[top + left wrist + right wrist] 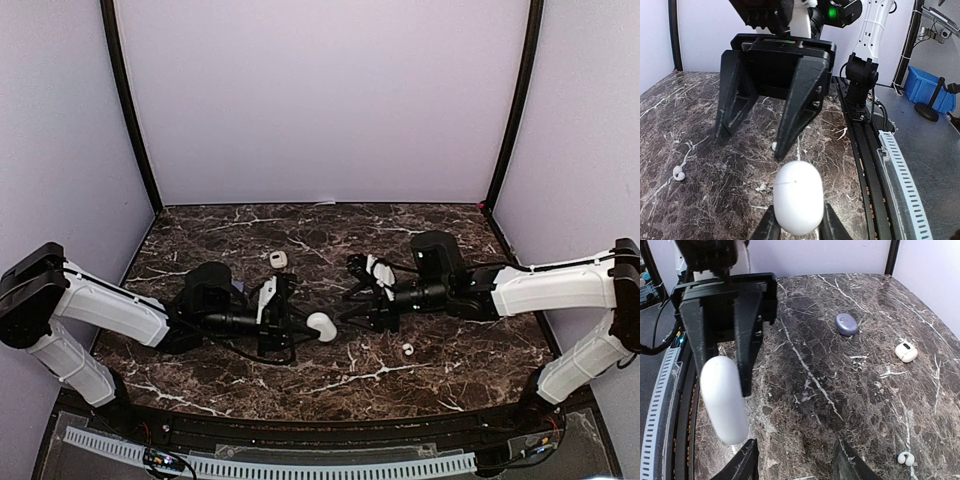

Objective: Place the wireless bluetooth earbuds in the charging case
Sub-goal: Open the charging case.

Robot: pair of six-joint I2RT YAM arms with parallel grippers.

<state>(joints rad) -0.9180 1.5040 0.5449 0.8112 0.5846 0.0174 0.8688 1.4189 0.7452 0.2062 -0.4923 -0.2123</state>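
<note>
The wireless bluetooth earbuds (408, 349) lie loose on the table (200, 235), touching neither gripper. In the overhead view one tiny white bud sits near the right gripper (348, 292), on the side toward the arm bases. The right wrist view shows an earbud (905, 458), curled like a small loop, on the stone beside that gripper and apart from its fingers. The right gripper stands with its black wedge-shaped fingers spread wide and nothing between them. Just ahead of its tips, the left gripper (799, 227) is clamped on a smooth, glossy white charging case (797, 195), an egg-shaped pebble held off the surface. Farther from the right gripper rest a white case (906, 352) with a dark spot and a matte blue-grey case (846, 324). The table is dark polished marble laced with white veins.
</note>
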